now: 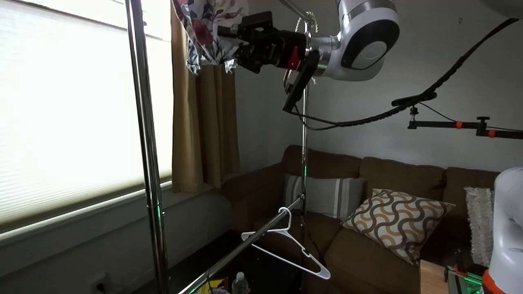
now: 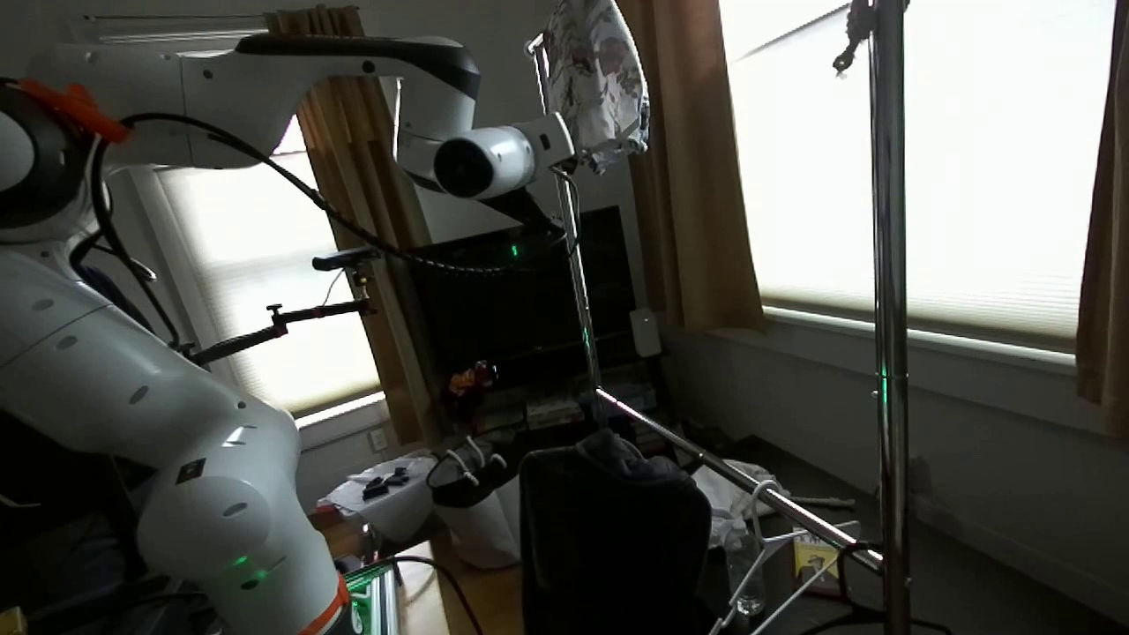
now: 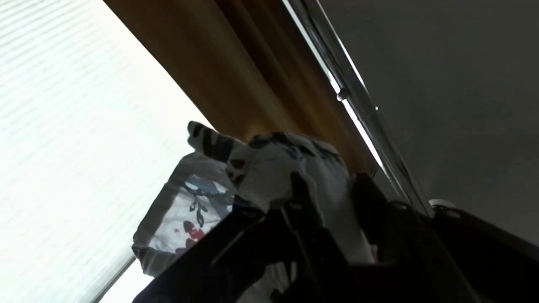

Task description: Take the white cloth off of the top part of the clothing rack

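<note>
- White cloth (image 1: pixel 204 32) with a floral print hangs high at the clothing rack (image 1: pixel 144 102), well above the worktop (image 1: pixel 432 279) and beyond its edge that faces the rack. Its upper end runs out of both exterior views, so how it meets the top bar (image 1: pixel 293 9) cannot be seen.
- Pincer (image 3: pixel 330 183) state: its fingers (image 3: pixel 301 191) stand somewhat apart, with fabric showing in the gap in the wrist view. Whether they grip that fabric, I cannot tell.
- What counts most: the cloth lies directly ahead of the fingertips, its long axis roughly upright, while the pincer reaches nearly level, crosswise to that hang. The single arm (image 2: pixel 212 97) reaches over from the worktop side.
- By my reading, freeing the cloth calls for a sure hold, then a lift along its length until it clears the bar, rather than a straight pull.
- Edges to mind: a post (image 1: pixel 304 139) of the rack runs just beside the pincer, with rope (image 1: pixel 314 19) around its top; either could catch fabric.
- Room seems greater below the cloth, down to the low bar (image 1: pixel 245 243) with a white hanger (image 1: pixel 324 271). Behind the cloth, in an exterior view, hangs a brown curtain (image 1: pixel 204 134). Drawing back toward the worktop's nearest corner would probably bring the fabric close past that post.
</note>
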